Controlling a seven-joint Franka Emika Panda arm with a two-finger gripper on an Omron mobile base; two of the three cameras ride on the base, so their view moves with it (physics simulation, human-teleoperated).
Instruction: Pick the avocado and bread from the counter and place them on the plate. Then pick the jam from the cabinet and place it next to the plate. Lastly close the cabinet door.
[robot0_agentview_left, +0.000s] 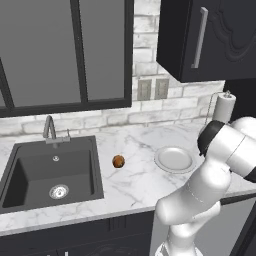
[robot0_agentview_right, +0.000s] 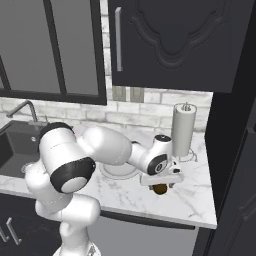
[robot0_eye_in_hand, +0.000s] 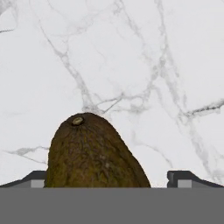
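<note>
The avocado (robot0_eye_in_hand: 94, 153) is seen closest, lying on the counter (robot0_eye_in_hand: 144, 65) between the two finger tips (robot0_eye_in_hand: 181, 178) of the claw (robot0_agentview_right: 161, 187), which is spread wide and released around it, nothing being grasped. The plate (robot0_agentview_right: 119, 171) is found just beside the claw on the arm's side, and the bread (robot0_agentview_left: 118, 161) lies beyond the plate (robot0_agentview_left: 174, 159), well apart from the claw, toward the sink (robot0_agentview_left: 50, 170).
</note>
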